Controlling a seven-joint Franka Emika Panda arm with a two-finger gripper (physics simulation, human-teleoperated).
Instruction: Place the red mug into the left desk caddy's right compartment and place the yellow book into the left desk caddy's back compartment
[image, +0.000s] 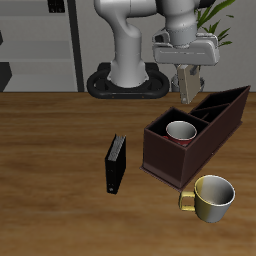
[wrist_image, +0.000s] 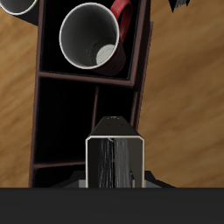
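The left desk caddy (image: 176, 160) is a dark maroon box near the table's middle. The red mug (image: 181, 131) stands upright inside its large square right compartment; in the wrist view I see the mug's grey-white inside (wrist_image: 87, 35) and its red handle (wrist_image: 122, 10). My gripper (image: 187, 90) hangs above the caddy's farther, taller end and is shut on the yellow book (wrist_image: 114, 162), a thin greyish-tan slab seen edge-on. The book (image: 187, 88) hangs upright by the caddy's left edge, not yet over the back compartment, still above the caddy's rim.
A black book (image: 116, 163) stands on edge on the table beside the caddy. A larger yellow-cream mug (image: 212, 195) sits near the table's front edge, in front of the caddy. The robot's base (image: 128, 80) is at the table's back.
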